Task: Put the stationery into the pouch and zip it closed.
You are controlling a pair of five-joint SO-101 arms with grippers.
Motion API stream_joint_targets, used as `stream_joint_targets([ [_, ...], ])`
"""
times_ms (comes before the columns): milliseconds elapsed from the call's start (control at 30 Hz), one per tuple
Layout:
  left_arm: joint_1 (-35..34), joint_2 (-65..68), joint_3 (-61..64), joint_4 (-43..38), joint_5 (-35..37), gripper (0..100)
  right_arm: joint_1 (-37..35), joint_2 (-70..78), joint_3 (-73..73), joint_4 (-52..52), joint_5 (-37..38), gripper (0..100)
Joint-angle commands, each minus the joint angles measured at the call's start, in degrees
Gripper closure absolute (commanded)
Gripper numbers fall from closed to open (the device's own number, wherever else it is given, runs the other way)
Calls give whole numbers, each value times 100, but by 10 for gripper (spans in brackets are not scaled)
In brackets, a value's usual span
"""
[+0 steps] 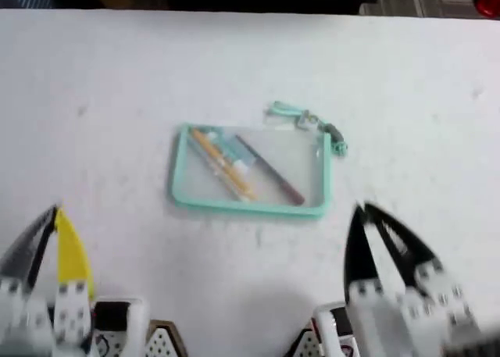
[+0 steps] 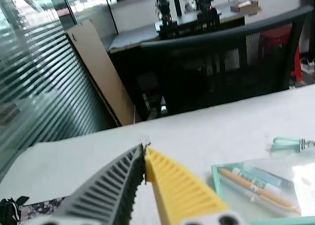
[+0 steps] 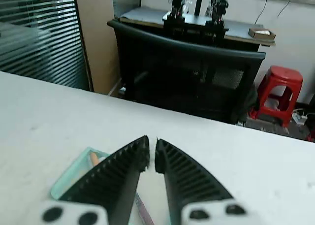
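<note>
A clear pouch (image 1: 248, 172) with a mint-green rim lies flat in the middle of the white table, with an orange pencil (image 1: 221, 163), a mint pen and a dark pen (image 1: 270, 170) inside it. Its mint strap and zipper pull (image 1: 306, 121) lie at the far right corner. My left gripper (image 1: 56, 212), with one grey and one yellow finger, is shut near the table's front left, well apart from the pouch (image 2: 261, 185). My right gripper (image 1: 362, 210), black-fingered, is shut at the front right, just short of the pouch's near right corner (image 3: 74, 172).
The white table (image 1: 94, 99) spreads bare around the pouch. Past its far edge stand a black mesh chair (image 3: 197, 82), a red stool (image 3: 278, 89) and a desk with other arms. A leaning board (image 2: 101, 70) and window blinds stand to one side.
</note>
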Motion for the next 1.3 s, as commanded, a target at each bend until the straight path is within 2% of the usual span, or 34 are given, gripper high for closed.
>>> stream_joint_targets([
  [0, -13, -901, -123, 79, -53, 971, -75, -620, -132, 136, 114, 982],
  [100, -31, -1534, 70, 62, -53, 958, -75, -1244, 79, 145, 88, 982],
  [300, -13, -1402, 800, 105, -53, 954, -84, -1402, 1090, 40, 123, 981],
  [567, -48, -1402, 2330, 26, -62, 954, -40, -1516, 3244, -1982, 123, 981],
  [667, -48, -1402, 2945, -325, -18, 954, -75, -1516, 4422, -2774, 123, 981],
  [867, -48, -1402, 4730, -1635, -26, 954, -22, -1516, 6549, -4382, 123, 981],
  [1167, -48, -1402, 8176, -5204, -18, 954, -13, -1490, 8484, -6167, 79, 981],
  [1267, -48, -1385, 8185, -5336, -18, 954, 57, -1499, 8475, -6018, 70, 981],
])
